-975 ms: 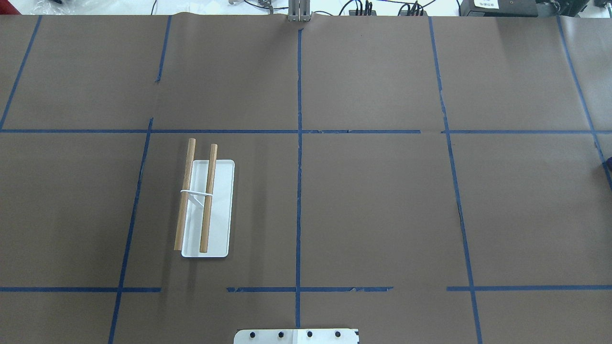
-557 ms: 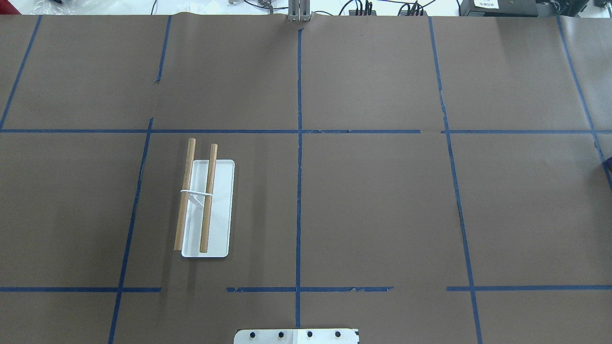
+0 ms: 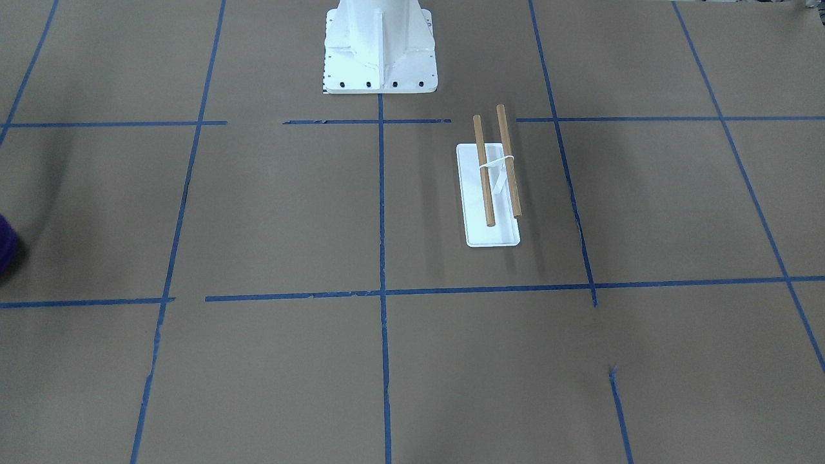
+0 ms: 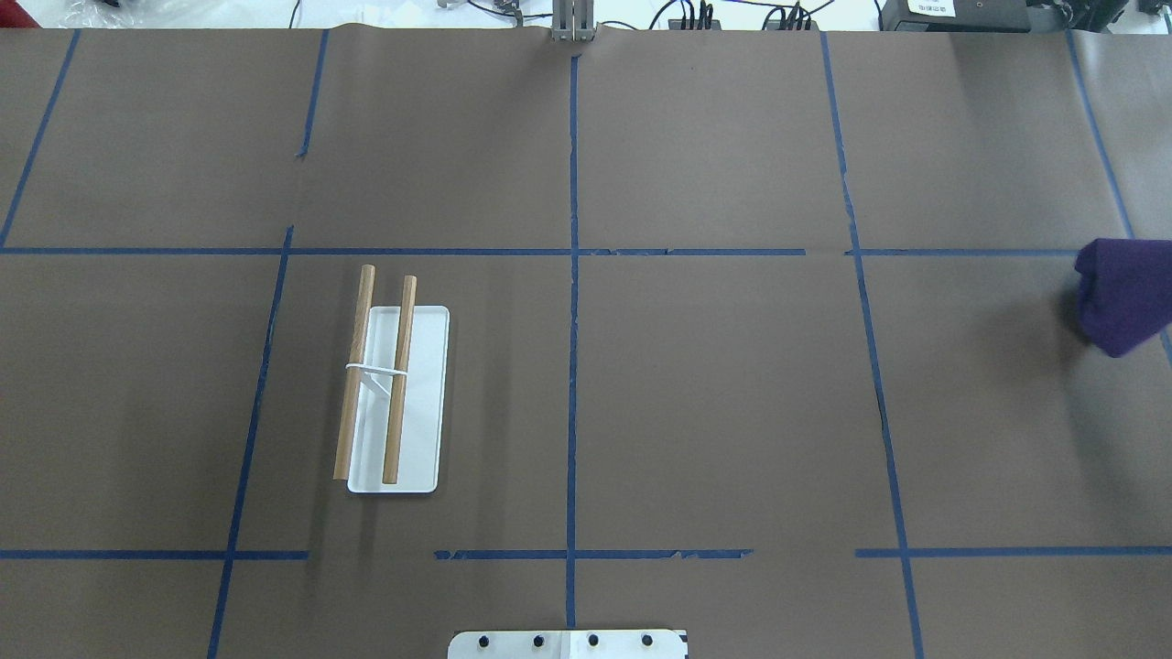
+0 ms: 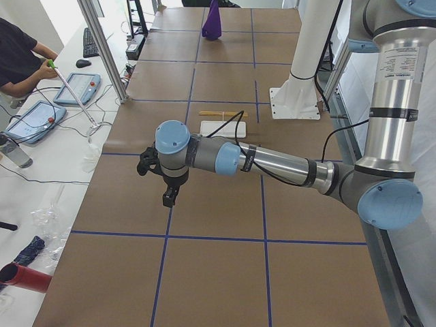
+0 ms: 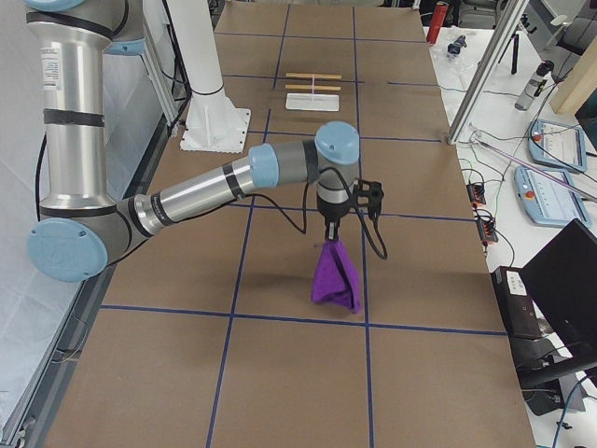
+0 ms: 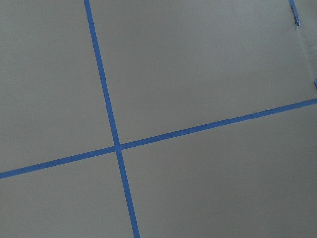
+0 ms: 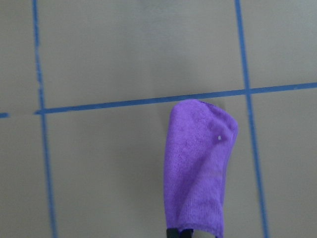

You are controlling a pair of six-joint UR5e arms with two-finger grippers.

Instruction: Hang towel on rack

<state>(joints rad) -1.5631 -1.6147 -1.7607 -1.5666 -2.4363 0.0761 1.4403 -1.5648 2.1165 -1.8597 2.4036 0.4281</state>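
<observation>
Right gripper (image 6: 328,233) points down, grasping the hanging towel (image 6: 336,277) over the table (image 4: 714,412), right side; left gripper (image 5: 168,198): open and empty over bare table; rack (image 4: 396,403) well left

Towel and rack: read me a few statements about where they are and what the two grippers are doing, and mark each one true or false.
1. The towel hangs from the right gripper. True.
2. The towel is draped over the rack. False: the rack is bare, and the towel is far off on the robot's right side.
3. The rack stands on the robot's left half of the table. True.
4. The left gripper is gripping the rack. False: it hovers over bare table, well apart from the rack.
</observation>
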